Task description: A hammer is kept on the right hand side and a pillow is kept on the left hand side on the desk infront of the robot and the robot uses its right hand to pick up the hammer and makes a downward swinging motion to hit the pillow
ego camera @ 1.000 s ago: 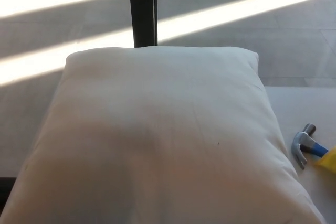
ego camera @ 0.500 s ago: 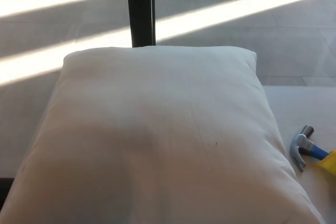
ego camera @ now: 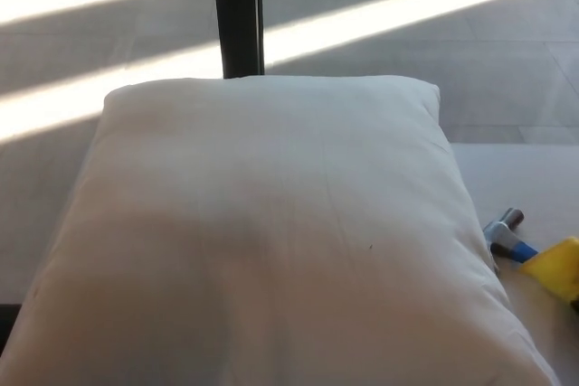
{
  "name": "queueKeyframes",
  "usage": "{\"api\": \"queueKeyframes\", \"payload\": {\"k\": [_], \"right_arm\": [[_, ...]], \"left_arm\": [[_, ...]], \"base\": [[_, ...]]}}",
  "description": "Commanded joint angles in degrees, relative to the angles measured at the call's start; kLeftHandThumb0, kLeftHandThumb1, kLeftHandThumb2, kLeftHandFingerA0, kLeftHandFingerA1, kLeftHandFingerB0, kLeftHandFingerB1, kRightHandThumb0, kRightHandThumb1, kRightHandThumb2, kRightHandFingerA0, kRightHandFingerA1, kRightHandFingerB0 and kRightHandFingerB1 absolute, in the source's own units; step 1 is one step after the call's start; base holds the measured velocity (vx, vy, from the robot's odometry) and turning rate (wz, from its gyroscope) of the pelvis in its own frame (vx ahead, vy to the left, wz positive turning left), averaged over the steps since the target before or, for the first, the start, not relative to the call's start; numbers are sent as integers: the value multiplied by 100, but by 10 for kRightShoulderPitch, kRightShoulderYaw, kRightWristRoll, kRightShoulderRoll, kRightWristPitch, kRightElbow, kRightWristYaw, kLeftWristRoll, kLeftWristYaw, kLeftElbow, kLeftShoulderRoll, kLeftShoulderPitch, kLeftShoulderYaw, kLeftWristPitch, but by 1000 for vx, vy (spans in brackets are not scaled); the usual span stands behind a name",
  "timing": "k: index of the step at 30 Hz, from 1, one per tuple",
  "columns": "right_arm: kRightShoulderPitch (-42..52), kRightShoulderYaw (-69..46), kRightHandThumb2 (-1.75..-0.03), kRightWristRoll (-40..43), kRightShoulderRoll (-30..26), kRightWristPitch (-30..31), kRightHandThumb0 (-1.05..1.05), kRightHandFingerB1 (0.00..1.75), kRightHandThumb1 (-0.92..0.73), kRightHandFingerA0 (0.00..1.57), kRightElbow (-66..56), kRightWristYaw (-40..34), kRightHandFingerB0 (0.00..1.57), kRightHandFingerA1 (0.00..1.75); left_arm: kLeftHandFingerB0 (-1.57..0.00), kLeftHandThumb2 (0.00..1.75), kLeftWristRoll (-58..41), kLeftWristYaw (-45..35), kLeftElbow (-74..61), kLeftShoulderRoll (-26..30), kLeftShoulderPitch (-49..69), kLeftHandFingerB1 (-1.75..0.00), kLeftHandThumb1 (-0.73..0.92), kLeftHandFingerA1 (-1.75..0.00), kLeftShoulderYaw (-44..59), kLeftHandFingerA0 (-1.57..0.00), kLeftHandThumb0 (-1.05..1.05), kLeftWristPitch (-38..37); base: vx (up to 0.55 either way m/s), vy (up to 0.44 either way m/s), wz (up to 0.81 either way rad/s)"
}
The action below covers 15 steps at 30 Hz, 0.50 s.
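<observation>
Big white pillow (ego camera: 271,241) filling near + centre of desk (ego camera: 516,178), hammer (ego camera: 529,252) w/ metal head, blue neck, yellow grip at pillow's right edge, no robot hand visible so hand state unknown, black post (ego camera: 237,14) behind, sunlit floor (ego camera: 407,15) far.

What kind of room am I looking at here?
Probably an indoor test or lab space, not a bedroom: a white pillow lies on a pale desk and a hammer is at the pillow's right edge, with sunlit floor beyond.
</observation>
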Motion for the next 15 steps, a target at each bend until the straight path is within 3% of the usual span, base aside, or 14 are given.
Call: {"api": "queueKeyframes", "payload": {"k": [1, 3, 4, 5, 6, 7, 8, 10, 12, 15], "right_arm": [[-26, -110, -115, 165, 39, 35, -13, 156, -57, 86, -28, 92, 78, 175], [-37, -133, -116, 183, 45, 59, -14, 158, -57, 87, -30, 109, 77, 175], [-47, -145, -113, 191, 48, 82, -22, 131, -56, 116, -32, 116, 100, 142], [-50, -153, -113, 195, 51, 98, -22, 131, -56, 116, -38, 118, 100, 142], [-52, -161, -112, 201, 52, 100, -12, 170, -57, 89, -39, 126, 70, 175], [-52, -172, -116, 210, 56, 112, -22, 131, -54, 119, -49, 129, 99, 144], [-51, -174, -116, 208, 56, 113, -14, 169, -56, 91, -54, 132, 68, 175], [-54, -166, -119, 196, 54, 104, -14, 170, -56, 91, -56, 143, 67, 175], [-53, -168, -123, 191, 54, 121, -17, 166, -55, 91, -72, 145, 75, 175], [-60, -179, -113, 194, 54, 141, -13, 170, -60, 96, -84, 150, 73, 175]], "left_arm": [[-49, 62, 4, -5, 7, 13, 14, -44, 74, -56, 2, -66, -61, -20], [-50, 62, 3, -4, 5, 11, 15, -44, 72, -56, 3, -67, -62, -19], [-53, 61, -3, 1, 4, 11, 11, -47, 71, -57, 7, -68, -62, -14], [-53, 61, -4, -2, 4, 10, 13, -47, 71, -57, 9, -68, -62, -17], [-53, 61, -1, 1, 4, 10, 13, -46, 72, -57, 6, -69, -62, -18], [-51, 62, 2, -7, 4, 12, 16, -46, 73, -58, 3, -66, -63, -23], [-51, 62, 3, -6, 4, 12, 15, -46, 73, -57, 3, -66, -62, -23], [-51, 62, 1, -5, 3, 11, 20, -46, 73, -57, 4, -67, -62, -23], [-51, 62, 2, -4, 2, 11, 20, -46, 73, -57, 3, -66, -62, -23], [-52, 62, -4, -9, 5, 11, 19, -45, 73, -57, 8, -67, -62, -19]], "base": [[0, 0, 0], [0, 0, 0], [0, 0, 0], [0, 0, 0], [0, 0, 0], [0, 0, 0], [0, 0, 0], [0, 0, 0], [0, 0, 0], [0, 0, 0]]}}
